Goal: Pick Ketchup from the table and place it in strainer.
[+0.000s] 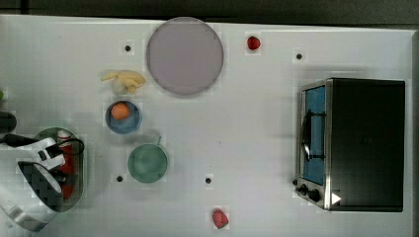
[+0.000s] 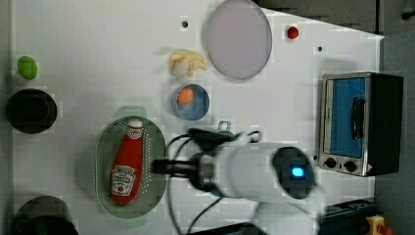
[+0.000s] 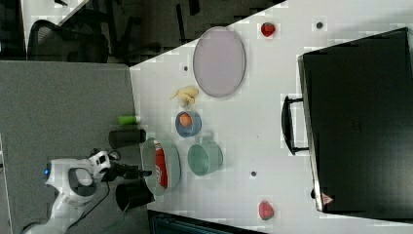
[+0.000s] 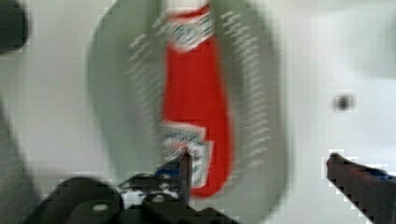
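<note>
a white table (image 3: 272,126) stands beside a grey partition (image 3: 63,112), with a dark office chair (image 3: 63,41) on the floor beyond.

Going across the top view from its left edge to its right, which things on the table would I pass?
Strainer with the Ketchup in it → blue bowl → green cup → grey round plate → red fruit → toaster oven.

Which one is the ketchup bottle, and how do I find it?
Find the pale green oval strainer near the left view's lower left. The ketchup bottle lies flat inside it. Unlike the small red fruits on the table, it is long, with a white cap and label.
</note>
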Motion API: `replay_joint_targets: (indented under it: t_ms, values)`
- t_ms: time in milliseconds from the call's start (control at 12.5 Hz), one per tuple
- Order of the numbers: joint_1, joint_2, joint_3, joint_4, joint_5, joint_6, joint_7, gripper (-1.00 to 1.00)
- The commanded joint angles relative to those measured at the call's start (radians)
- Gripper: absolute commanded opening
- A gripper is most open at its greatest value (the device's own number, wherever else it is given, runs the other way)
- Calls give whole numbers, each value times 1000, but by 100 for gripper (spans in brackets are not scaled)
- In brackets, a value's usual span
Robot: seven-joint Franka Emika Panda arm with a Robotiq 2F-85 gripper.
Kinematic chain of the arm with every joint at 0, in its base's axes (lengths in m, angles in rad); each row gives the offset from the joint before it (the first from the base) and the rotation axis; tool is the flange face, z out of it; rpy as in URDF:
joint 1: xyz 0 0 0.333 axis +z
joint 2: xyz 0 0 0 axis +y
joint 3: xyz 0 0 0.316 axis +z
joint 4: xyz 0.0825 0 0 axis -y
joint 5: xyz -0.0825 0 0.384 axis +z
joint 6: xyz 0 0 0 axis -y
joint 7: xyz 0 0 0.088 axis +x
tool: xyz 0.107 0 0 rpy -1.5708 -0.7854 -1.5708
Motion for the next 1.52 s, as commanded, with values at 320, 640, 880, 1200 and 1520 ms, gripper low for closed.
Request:
replay_joint_targets:
  t_ms: [320, 640, 880, 1200, 1520]
  values:
    - [-214, -374, -190, 104, 9, -359, -80, 100]
    - [-248, -465, -435, 114, 9, -411, -86, 100]
    - [-247, -506, -538, 113, 10, -443, -86, 100]
    - [-247, -532, -561, 115, 17, -522, -86, 100]
    - [-246, -531, -564, 112, 17, -520, -86, 100]
